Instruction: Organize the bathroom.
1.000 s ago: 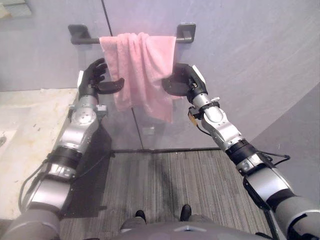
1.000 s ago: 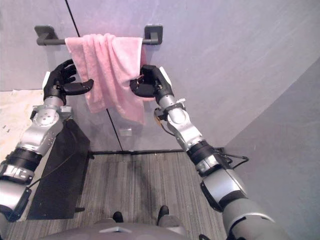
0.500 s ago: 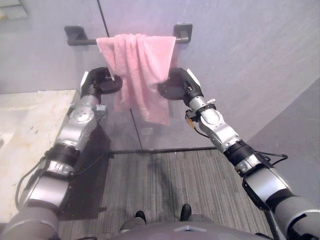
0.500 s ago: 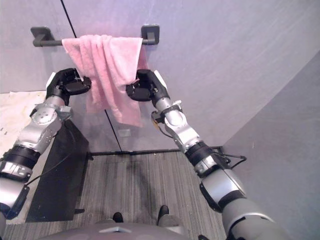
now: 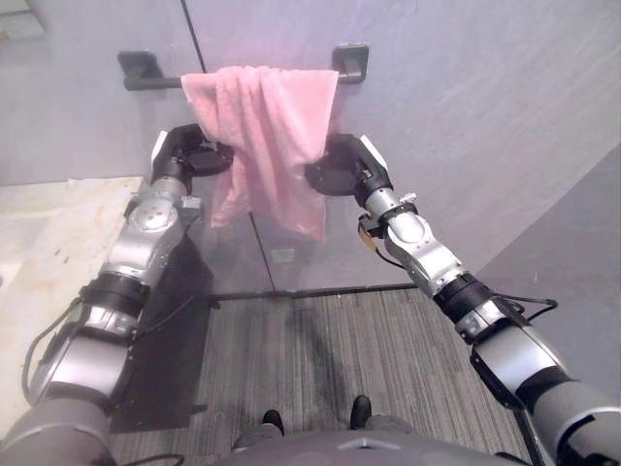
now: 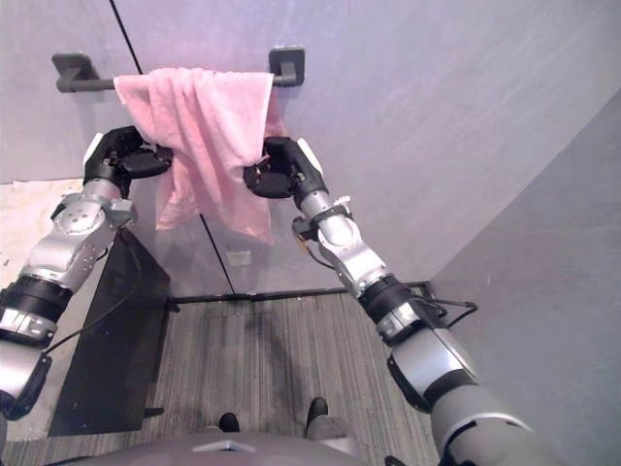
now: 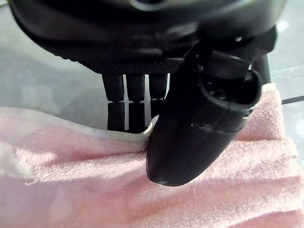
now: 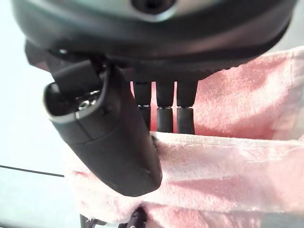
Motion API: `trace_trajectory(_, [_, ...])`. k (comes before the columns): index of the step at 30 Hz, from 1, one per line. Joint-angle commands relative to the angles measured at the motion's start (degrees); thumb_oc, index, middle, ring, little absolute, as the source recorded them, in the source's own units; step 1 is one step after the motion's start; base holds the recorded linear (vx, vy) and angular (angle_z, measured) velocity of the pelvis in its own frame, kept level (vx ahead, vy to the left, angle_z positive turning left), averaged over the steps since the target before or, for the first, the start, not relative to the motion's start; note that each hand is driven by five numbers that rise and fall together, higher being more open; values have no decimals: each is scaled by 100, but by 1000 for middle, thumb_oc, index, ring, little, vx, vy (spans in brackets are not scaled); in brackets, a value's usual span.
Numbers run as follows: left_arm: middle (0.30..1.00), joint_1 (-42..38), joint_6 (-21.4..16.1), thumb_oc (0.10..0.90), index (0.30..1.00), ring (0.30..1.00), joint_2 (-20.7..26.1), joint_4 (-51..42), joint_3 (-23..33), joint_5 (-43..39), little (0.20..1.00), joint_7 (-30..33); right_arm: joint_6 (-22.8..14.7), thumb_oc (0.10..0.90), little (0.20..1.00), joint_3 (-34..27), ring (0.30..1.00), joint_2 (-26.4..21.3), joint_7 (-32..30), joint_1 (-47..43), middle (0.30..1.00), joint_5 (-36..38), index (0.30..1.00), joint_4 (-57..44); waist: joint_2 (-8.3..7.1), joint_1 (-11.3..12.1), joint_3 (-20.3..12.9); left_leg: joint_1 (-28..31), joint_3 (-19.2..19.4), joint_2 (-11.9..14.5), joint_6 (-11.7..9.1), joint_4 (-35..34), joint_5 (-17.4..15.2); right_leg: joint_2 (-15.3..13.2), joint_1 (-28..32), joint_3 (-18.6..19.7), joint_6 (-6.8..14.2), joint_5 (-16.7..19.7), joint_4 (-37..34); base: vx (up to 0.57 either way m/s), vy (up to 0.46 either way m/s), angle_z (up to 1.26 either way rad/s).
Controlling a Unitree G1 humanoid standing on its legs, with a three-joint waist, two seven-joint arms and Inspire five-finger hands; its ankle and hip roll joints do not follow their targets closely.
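**The towel could slide off the bar if I pull it wrong**

I see a big grey wall [image 5: 466, 116] in front of me with a dark towel bar [image 5: 155, 82] fixed on it. A pink towel [image 5: 267, 126] hangs over the bar. It is bunched up and crooked, and 1 corner hangs lower on my right side.

My left hand [image 5: 189, 155] pinches the left edge of the towel. In the left wrist view the thumb [image 7: 199, 123] presses down on the cloth and the fingers sit behind it. My right hand [image 5: 340, 170] pinches the right edge the same way, with the thumb [image 8: 109, 137] on the front and the fingers tucked behind the fold.

I think the job here is to spread the towel flat. Here is what could go wrong, biggest first.

1. If I pull down too hard with both hands, the whole towel may slip off the bar and drop to the floor [image 5: 320, 349].

2. If 1 hand pulls more than the other, the towel may slide sideways and end up more crooked.

3. My pinch is only on the thin edge. The cloth could slip out of a thumb, and that side would stay bunched.
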Motion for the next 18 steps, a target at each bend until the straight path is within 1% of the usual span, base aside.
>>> trace_trajectory(1, [300,-462,-1001,400,300,300,314,102,248,52,300,673,-725,400,300,-378,300,167,-682,-516,300,257,300,47,180,95,-504,-152,265,-399,103,335,-378,278,23,265,390,-1155,586,0,0,0])
trace_trajectory(2, [300,-416,-1042,400,300,300,281,75,275,57,300,735,-737,400,300,-403,300,185,-763,-483,300,264,300,54,179,94,-502,-148,262,-400,105,331,-378,279,22,269,388,-1156,590,0,0,0])
trace_trajectory(5, [300,-55,-1186,400,300,300,75,-218,485,131,300,1211,-787,400,300,-585,300,308,-1110,-196,300,277,300,32,181,84,-490,-113,254,-418,125,291,-375,286,22,298,378,-1153,589,0,0,0])
trace_trajectory(7, [300,0,-1216,400,300,300,31,-247,524,150,300,1256,-794,400,300,-610,300,320,-1140,-171,300,308,300,18,179,85,-486,-112,251,-421,127,289,-374,286,22,299,376,-1154,591,0,0,0])
trace_trajectory(10, [300,303,-1471,400,300,300,-270,-464,705,89,300,1762,-793,400,300,-707,300,444,-1212,-40,300,480,300,48,162,104,-471,-97,233,-438,143,267,-372,297,37,302,355,-1160,591,0,0,0])
trace_trajectory(14, [300,503,-1704,400,300,300,-539,-654,811,59,300,2181,-736,400,300,-743,300,534,-1369,20,300,613,300,71,129,133,-475,-82,209,-449,153,235,-365,297,40,278,343,-1163,592,0,0,0])
trace_trajectory(18, [300,635,-1686,400,300,300,-696,-818,834,261,300,2427,-723,400,300,-761,300,616,-1529,69,300,680,300,73,104,146,-457,-78,191,-456,158,215,-358,301,36,263,336,-1162,598,0,0,0])
